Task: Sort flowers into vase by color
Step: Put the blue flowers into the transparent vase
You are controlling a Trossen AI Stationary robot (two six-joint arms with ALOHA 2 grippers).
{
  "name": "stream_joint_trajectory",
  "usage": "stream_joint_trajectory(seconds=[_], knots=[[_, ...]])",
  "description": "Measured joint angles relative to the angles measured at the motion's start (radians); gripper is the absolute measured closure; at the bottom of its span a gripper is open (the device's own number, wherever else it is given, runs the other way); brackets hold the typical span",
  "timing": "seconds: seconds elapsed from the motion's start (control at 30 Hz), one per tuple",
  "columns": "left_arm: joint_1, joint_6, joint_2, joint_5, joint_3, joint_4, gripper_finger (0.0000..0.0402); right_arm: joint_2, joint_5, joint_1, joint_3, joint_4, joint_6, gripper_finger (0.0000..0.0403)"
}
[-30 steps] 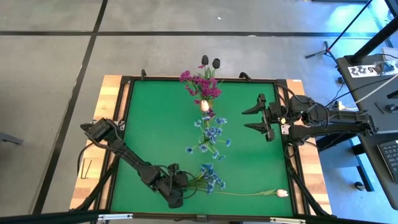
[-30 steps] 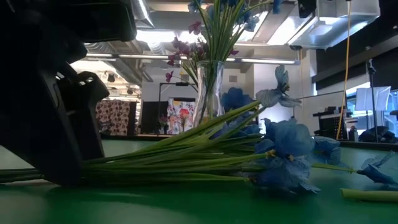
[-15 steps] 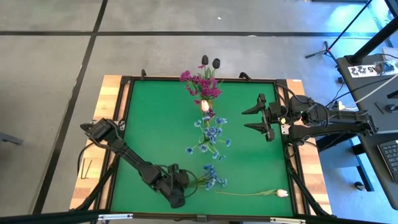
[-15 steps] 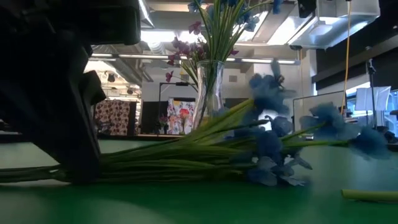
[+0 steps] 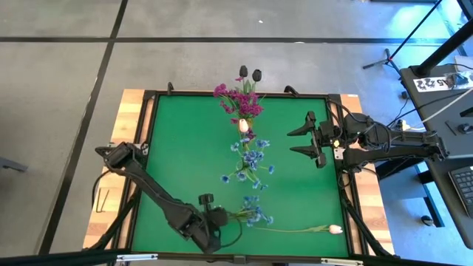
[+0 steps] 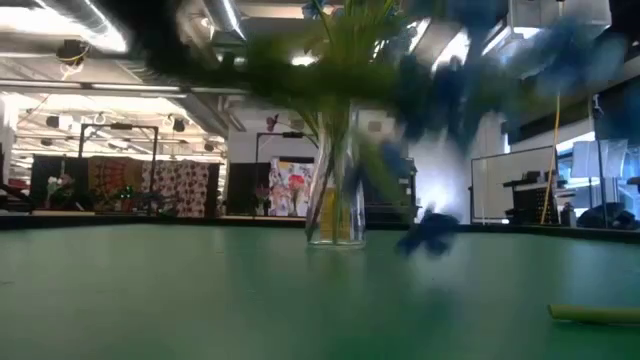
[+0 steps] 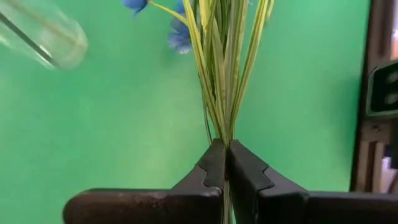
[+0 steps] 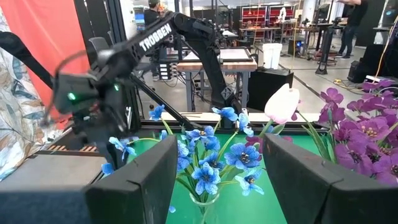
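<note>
A: Where's the left claw [image 5: 222, 219]?

B: Near edge of the green tabletop [image 5: 185, 148], pinched tight on a bunch of blue flowers [image 5: 255, 213] by the stems, prob. so all lift together.

A: And the right claw [image 5: 304, 140]?

B: Spread wide, idle beside the vase [image 6: 335, 205]. Wrist view shows the pinch; low view only blur.

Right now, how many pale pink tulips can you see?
2. One pink tulip stands among the flowers at the table's middle; the other pink tulip lies flat near the front right corner. More may be hidden.
</note>
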Motion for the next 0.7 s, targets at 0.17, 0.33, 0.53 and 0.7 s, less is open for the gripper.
stream_joint_trajectory(seconds=[0.17,0.33,0.53,0.7], knots=[[-0.021,0.091,0.0,-0.108,0.155,-0.087,0.0401,0.0,-0.001,0.0,0.0,0.0,0.0,0.0169],[-0.036,0.206,-0.002,-0.198,0.301,-0.102,0.0401,0.0,-0.001,0.0,0.0,0.0,0.0,0.0169],[-0.046,0.38,-0.004,-0.274,0.448,-0.073,0.0401,0.0,-0.001,0.0,0.0,0.0,0.0,0.0169],[-0.033,0.534,-0.004,-0.275,0.543,-0.028,0.0401,0.0,-0.016,0.0,0.0,0.0,0.001,0.0169]])
